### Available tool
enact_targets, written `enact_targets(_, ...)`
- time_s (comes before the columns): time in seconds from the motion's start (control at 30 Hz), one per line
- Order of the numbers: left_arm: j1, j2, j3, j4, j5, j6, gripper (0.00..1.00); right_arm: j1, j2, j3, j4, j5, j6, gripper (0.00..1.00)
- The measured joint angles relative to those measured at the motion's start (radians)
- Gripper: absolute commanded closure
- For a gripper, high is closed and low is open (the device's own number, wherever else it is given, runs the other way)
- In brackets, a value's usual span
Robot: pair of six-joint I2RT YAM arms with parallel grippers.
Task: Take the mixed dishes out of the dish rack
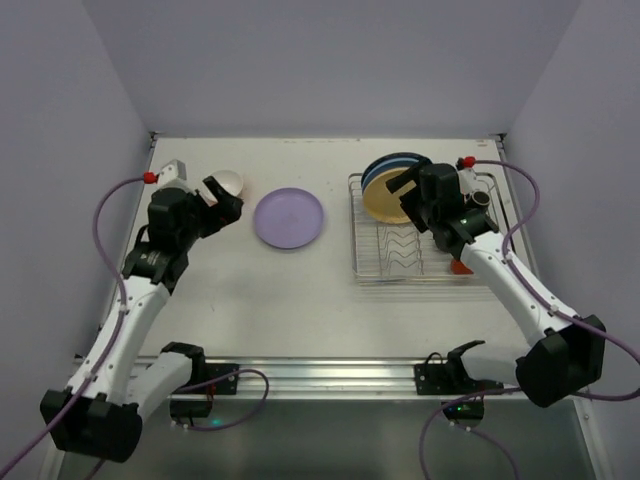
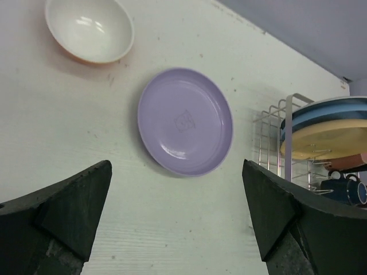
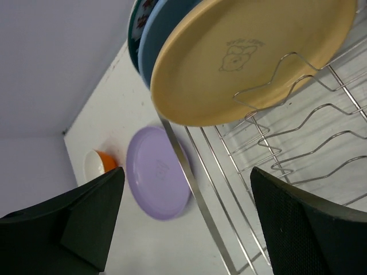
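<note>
Right tool [image 3: 188, 172] agape by glossy round yellow plate [image 3: 252, 51].

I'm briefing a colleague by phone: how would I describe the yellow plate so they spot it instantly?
Find the silver wire dish rack on the right of the table. At its far end the yellow plate stands on edge, frontmost in the row and just ahead of a blue plate. It is the only yellow one, with a small cartoon print on its face.
</note>
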Motion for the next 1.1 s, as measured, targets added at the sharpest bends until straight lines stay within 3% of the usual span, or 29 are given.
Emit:
enact_targets(0.17, -0.003, -0.139, 0.126, -0.168, -0.126, 0.159, 0.0, -0.081, 0.04, 0.029, -0.049, 0.013, 0.245, 0.21)
enact_targets(0.37, -0.004, -0.227, 0.006, -0.236, -0.219, 0.258, 0.0, -0.092, 0.134, 0.09, -0.061, 0.03, 0.425, 0.4)
enact_targets(0.43, -0.005, -0.22, -0.011, -0.255, -0.218, 0.274, 0.0, -0.093, 0.154, 0.106, -0.062, 0.041, 0.46, 0.4)
enact_targets(0.53, -0.007, -0.22, -0.024, -0.258, -0.214, 0.283, 0.0, -0.1, 0.176, 0.133, -0.063, 0.057, 0.485, 0.46)
enact_targets(0.9, -0.037, -0.225, -0.024, -0.256, -0.192, 0.305, 0.0, -0.134, 0.28, 0.189, -0.037, 0.065, 0.504, 0.5)
enact_targets(1.03, -0.037, -0.208, -0.024, -0.256, -0.184, 0.306, 0.0, -0.144, 0.317, 0.206, -0.024, 0.053, 0.512, 0.6)
enact_targets(1.1, -0.038, -0.202, -0.024, -0.256, -0.183, 0.306, 0.0, -0.147, 0.327, 0.211, -0.019, 0.046, 0.517, 0.6)
